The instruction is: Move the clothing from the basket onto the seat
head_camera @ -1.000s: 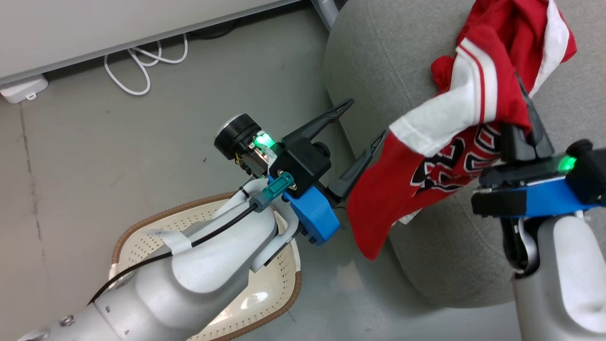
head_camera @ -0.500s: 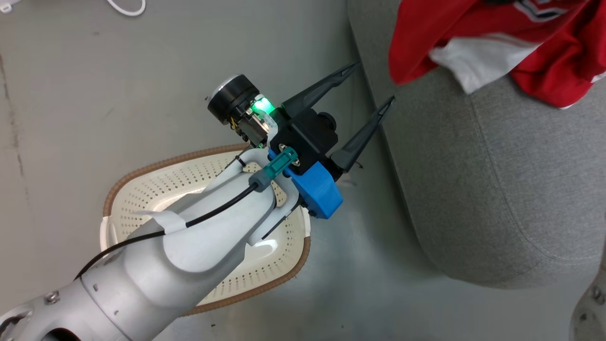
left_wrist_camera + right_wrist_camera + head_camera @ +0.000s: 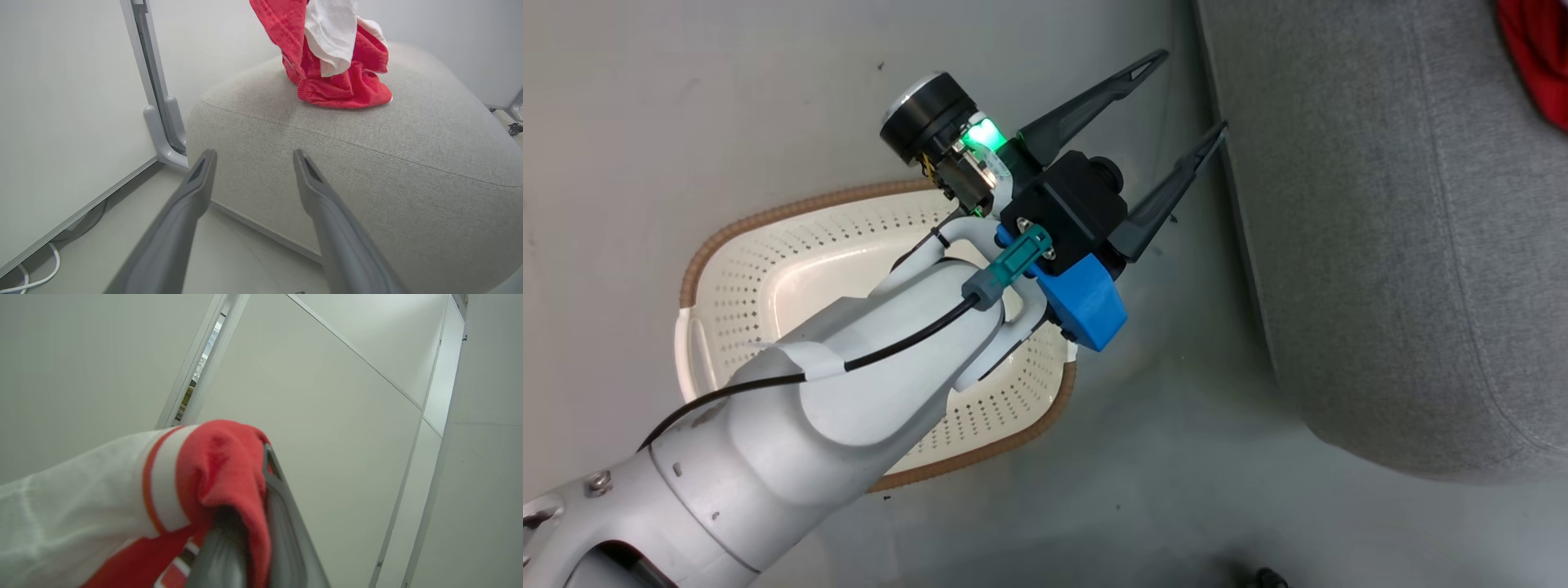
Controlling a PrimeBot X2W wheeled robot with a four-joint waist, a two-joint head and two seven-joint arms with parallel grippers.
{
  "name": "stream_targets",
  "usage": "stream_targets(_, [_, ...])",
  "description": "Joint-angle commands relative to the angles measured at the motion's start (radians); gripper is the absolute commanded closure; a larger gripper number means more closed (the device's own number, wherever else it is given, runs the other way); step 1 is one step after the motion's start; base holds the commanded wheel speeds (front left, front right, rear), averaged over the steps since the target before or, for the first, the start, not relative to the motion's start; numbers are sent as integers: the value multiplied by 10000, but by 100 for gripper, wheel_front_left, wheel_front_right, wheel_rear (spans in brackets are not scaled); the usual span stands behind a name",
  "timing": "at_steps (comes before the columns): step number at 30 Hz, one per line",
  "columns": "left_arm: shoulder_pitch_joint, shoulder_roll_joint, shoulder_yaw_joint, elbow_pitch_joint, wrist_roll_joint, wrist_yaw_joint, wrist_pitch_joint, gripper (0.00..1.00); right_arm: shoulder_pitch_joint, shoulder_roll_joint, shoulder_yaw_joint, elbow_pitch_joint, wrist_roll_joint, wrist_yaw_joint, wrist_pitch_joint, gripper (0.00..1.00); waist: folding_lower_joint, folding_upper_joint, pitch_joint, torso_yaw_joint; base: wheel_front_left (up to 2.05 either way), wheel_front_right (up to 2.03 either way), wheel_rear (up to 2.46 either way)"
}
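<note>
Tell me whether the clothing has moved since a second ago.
Yes. In the head view the clothing hung past the grey sofa's edge; now it is far across the cushion from that edge.

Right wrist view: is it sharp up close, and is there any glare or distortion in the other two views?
Right wrist view: the clothing pinched in the shut right tool is soft, too near the lens. Head view: pale glare on the floor beside the basket. Left wrist view: wide-angle bulge on the seat; open left tool soft.

Red clothing hangs onto grey seat; cream basket upright nearby.
</note>
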Motion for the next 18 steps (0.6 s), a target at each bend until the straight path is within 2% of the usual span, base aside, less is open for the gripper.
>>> stream_targets(1, [-135, 49, -29, -8, 37, 45, -19, 0, -125, -114, -70, 154, 67, 3, -34, 100, -2, 0, 121, 15, 0, 0, 0])
stream_targets(3, [-172, 39, -40, 20, 44, 33, -66, 0, 91, -377, -218, 464, 32, 2, -36, 100, -2, 0, 183, 33, 0, 0, 0])
stream_targets(6, [-217, 44, -47, 71, 24, 8, -105, 0, 630, -341, -480, 884, -29, 2, -36, 100, -2, 0, 223, 52, 0, 0, 0])
stream_targets(14, [-320, 4, -65, 110, -9, 34, -171, 0, 2472, 850, -1463, 1944, -54, 3, -36, 100, -2, 0, 168, 102, 0, 0, 0])
stream_targets(18, [-326, -10, -84, 98, -35, 63, -183, 0, 3239, 1389, -1635, 2520, -86, 3, -36, 100, -2, 0, 131, 138, 0, 0, 0])
